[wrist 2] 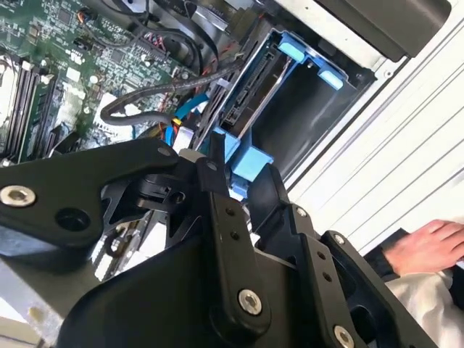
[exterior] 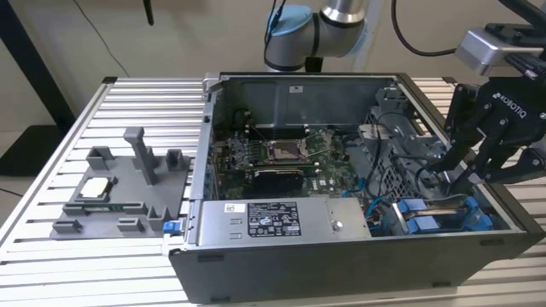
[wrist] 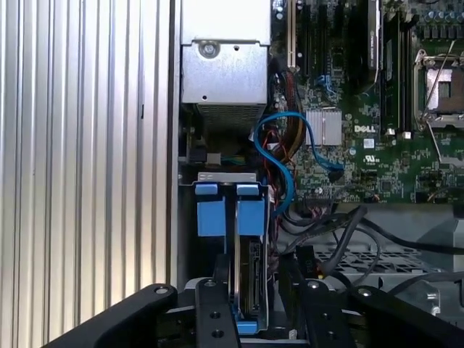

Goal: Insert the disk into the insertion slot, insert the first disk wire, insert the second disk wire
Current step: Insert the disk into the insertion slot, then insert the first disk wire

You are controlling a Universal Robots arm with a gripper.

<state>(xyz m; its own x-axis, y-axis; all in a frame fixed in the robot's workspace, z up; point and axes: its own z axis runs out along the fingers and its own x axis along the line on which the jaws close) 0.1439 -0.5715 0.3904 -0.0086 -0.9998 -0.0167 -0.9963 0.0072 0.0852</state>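
Slatted table, one disk — blue-framed, one tool

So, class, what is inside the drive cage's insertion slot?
The disk, in its blue frame, sits in the insertion slot; the gripper hovers close by.

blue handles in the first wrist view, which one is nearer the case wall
This handle, right beside the case wall; the other handle sits on the side toward the looped blue cable and motherboard.

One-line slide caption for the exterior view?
Gripper above the open computer case, beyond the blue-framed disk.
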